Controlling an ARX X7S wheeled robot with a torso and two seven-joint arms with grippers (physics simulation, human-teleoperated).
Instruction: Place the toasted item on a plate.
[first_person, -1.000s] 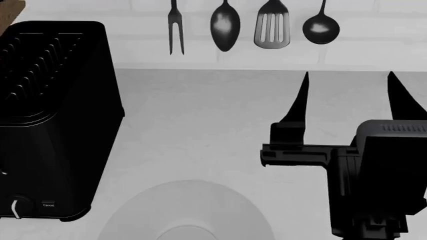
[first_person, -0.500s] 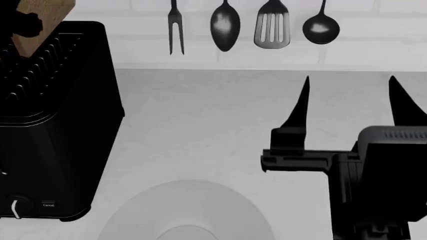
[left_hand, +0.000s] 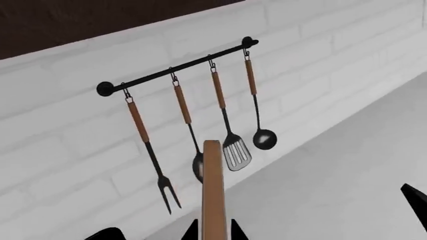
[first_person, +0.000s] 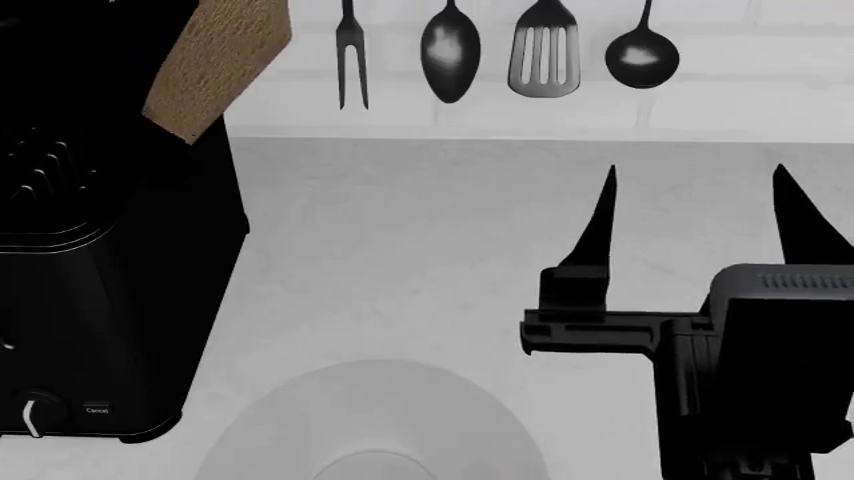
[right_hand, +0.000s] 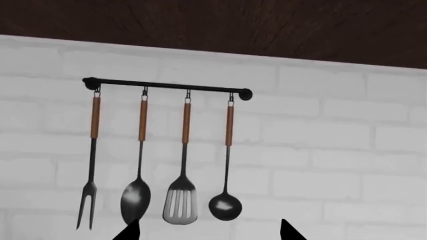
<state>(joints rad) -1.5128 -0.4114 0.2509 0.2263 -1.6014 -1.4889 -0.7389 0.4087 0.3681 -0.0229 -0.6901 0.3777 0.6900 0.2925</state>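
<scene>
Left gripper (left_hand: 215, 231) clenched on the toasted item (first_person: 214, 65), lifted tilted above the black toaster (first_person: 114, 260), right gripper (first_person: 694, 215) spread empty over the counter (first_person: 400, 240), plate (first_person: 374, 425) beside the toaster, near edge.

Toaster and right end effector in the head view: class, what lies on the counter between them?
Only bare counter, with the plate's rim entering at the near edge between the toaster and right end effector.

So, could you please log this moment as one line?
left pincer: shut on toast, above toaster | right pincer: open, idle | plate: bare
</scene>
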